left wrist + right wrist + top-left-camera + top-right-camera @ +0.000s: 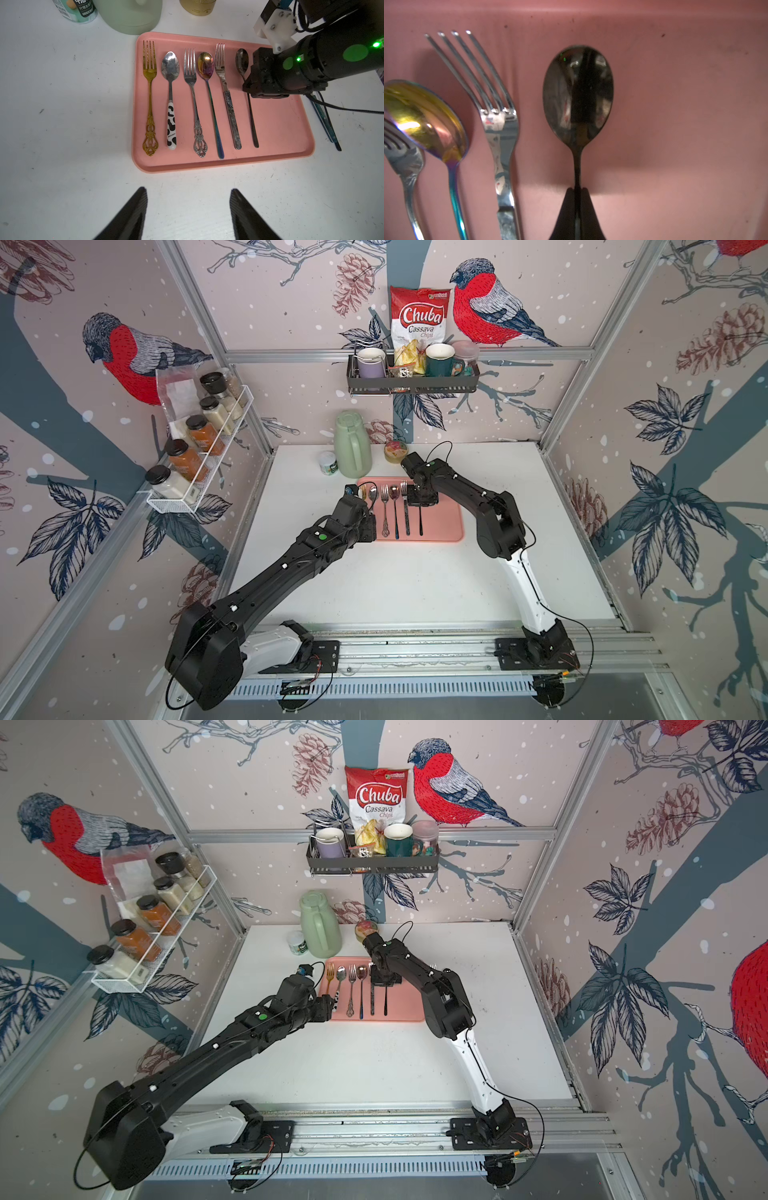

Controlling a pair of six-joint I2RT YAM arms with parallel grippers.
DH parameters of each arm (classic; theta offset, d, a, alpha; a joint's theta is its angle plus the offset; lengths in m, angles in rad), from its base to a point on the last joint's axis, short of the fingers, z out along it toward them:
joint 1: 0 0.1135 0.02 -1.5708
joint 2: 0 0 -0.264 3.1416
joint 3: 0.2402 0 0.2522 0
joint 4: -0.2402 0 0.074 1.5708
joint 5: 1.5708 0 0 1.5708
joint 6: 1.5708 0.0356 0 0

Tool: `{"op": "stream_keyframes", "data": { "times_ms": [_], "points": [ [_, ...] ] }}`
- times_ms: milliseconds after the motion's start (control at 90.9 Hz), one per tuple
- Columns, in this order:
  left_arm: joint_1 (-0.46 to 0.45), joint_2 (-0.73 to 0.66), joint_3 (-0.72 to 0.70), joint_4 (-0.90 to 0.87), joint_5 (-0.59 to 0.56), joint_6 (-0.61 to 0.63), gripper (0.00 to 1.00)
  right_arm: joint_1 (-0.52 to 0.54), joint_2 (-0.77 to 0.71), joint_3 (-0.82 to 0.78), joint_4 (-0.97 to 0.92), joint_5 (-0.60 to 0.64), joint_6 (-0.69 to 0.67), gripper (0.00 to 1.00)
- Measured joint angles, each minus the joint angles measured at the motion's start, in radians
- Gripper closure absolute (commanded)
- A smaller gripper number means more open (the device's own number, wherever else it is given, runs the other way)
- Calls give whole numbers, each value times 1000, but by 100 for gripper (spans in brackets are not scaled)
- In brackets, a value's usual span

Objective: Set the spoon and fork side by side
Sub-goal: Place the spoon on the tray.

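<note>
A pink tray (280, 128) holds a row of parallel utensils: gold fork (150, 87), cow-patterned spoon (170, 68), ornate silver fork (192, 83), rainbow spoon (205, 65), plain silver fork (223, 74) and black spoon (242, 60). My right gripper (577, 189) is shut on the black spoon (578, 93) at the thin neck of its handle, just right of the plain silver fork (500, 124). In a top view the black spoon's handle (421, 524) runs out below that gripper. My left gripper (188, 190) is open over bare table in front of the tray, holding nothing.
Behind the tray stand a green jug (353, 443), a small white can (328, 463) and a gold tin (395, 450). Dark blue sticks (324, 122) lie on the table beside the tray's right edge. A spice rack (199, 456) and a mug shelf (411, 373) hang on the walls.
</note>
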Motion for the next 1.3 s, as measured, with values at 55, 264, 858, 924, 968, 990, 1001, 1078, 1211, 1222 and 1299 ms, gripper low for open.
{"op": "stream_keyframes", "data": {
  "times_ms": [55, 264, 858, 924, 968, 990, 1001, 1078, 1211, 1222, 1299],
  "points": [
    [2, 0, 0, 0, 0, 0, 35, 3, 12, 17, -1, -1, 9, 93],
    [3, 0, 0, -1, 0, 1, 35, 8, 39, 60, -1, -1, 34, 85],
    [3, 8, 27, -21, -1, 19, 33, 6, -188, -2, -36, -13, 21, 57],
    [3, 12, 31, -22, -1, 19, 32, 6, -256, -60, -32, -3, 1, 56],
    [3, 15, 33, -23, 0, 19, 33, 2, -304, -109, -29, 4, -4, 56],
    [3, 16, 34, -24, 2, 19, 33, 0, -329, -139, -26, 6, -6, 56],
    [3, 17, 34, -24, 4, 19, 33, -1, -342, -155, -25, 9, -8, 56],
    [3, 24, 37, -23, 26, 19, 32, -17, -419, -257, -15, 23, -31, 55],
    [3, 63, 49, -9, 93, 19, 32, -77, -539, -465, 27, 39, -55, 54],
    [3, 67, 51, -8, 100, 19, 32, -83, -547, -482, 29, 40, -56, 54],
    [3, 108, 71, 5, 147, 18, 32, -127, -587, -584, 53, 45, -79, 54]
  ]
}}
